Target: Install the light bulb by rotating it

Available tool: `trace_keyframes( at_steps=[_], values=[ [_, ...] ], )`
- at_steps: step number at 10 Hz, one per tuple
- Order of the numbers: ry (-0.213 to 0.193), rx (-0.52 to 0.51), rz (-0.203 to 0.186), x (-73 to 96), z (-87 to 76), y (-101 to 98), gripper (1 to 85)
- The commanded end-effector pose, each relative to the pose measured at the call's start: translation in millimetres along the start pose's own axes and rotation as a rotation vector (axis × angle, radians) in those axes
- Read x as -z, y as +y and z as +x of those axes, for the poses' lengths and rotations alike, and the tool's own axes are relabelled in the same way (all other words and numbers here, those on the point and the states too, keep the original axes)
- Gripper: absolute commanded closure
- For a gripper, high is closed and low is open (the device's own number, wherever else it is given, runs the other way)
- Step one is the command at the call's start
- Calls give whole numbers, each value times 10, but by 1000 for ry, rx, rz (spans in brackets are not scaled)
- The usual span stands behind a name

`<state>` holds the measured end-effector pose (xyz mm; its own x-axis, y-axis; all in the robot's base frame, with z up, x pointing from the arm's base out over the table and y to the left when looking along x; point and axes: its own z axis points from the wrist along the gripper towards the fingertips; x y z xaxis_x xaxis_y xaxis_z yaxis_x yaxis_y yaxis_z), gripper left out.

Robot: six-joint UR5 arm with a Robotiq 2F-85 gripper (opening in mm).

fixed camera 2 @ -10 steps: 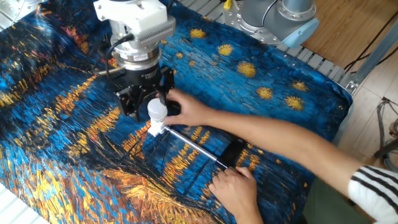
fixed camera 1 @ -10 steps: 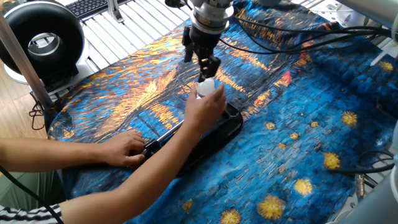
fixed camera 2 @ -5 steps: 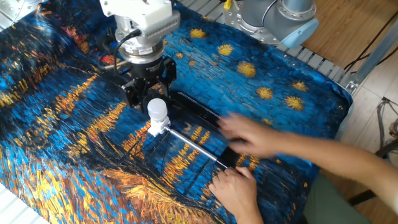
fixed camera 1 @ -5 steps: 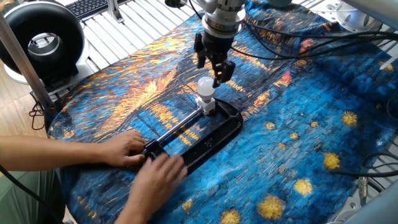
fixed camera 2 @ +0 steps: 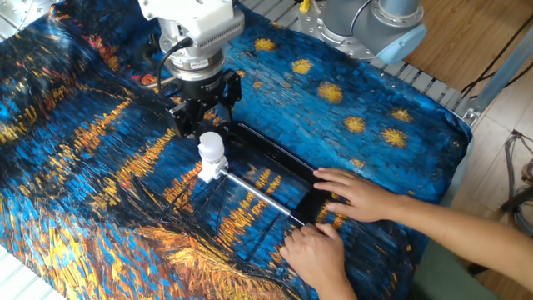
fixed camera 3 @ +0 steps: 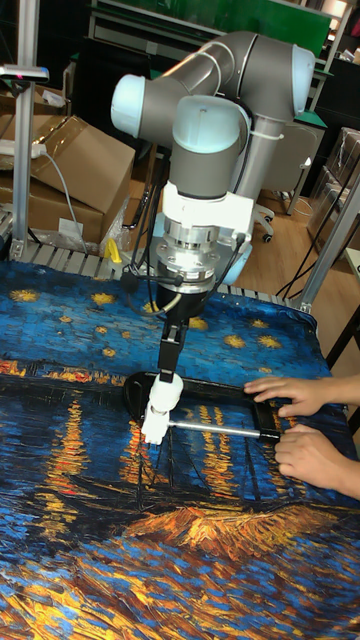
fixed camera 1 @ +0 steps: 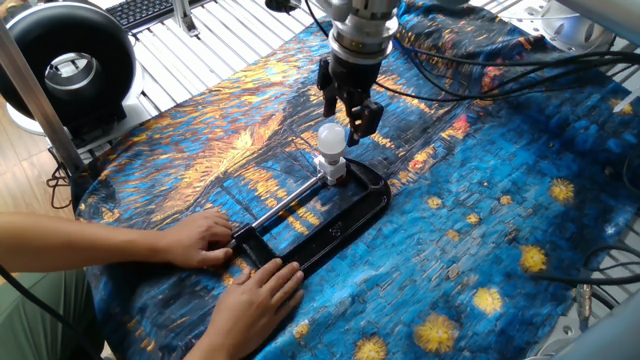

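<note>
The light bulb point(fixed camera 1: 332, 136) point(fixed camera 2: 211, 147) point(fixed camera 3: 166, 391) stands upright on a white square socket block point(fixed camera 1: 333, 166) point(fixed camera 2: 212, 171) point(fixed camera 3: 152, 428). The block sits at the far end of a black frame point(fixed camera 1: 352, 214) point(fixed camera 2: 275, 155), on a metal rod point(fixed camera 1: 286, 204) point(fixed camera 2: 260, 194). My gripper point(fixed camera 1: 347, 118) point(fixed camera 2: 204, 125) point(fixed camera 3: 170, 368) hangs open just above and behind the bulb, with nothing between its fingers. It does not touch the bulb.
Two human hands point(fixed camera 1: 206, 240) point(fixed camera 1: 262, 290) point(fixed camera 2: 350, 193) point(fixed camera 2: 312, 246) press on the frame's near end. A starry blue and orange cloth point(fixed camera 1: 480, 230) covers the table. A black round device point(fixed camera 1: 65, 65) stands at the far left, and cables point(fixed camera 1: 480, 55) trail behind the arm.
The person's hand let go of the bulb and drew back to the frame's near end. My gripper shifted slightly back and to the right, away from the bulb's top.
</note>
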<state>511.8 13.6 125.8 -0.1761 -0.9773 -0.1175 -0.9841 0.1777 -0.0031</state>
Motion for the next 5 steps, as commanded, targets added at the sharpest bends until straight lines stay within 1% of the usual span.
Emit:
trace_keyframes(
  at_steps=[1,2,4,5],
  values=[
    [-3,-23,1,32,-59,-45,177],
    [13,-27,26,65,-44,-134,183],
    [22,-54,30,67,-10,-141,187],
    [36,-65,31,63,27,-141,190]
  ],
)
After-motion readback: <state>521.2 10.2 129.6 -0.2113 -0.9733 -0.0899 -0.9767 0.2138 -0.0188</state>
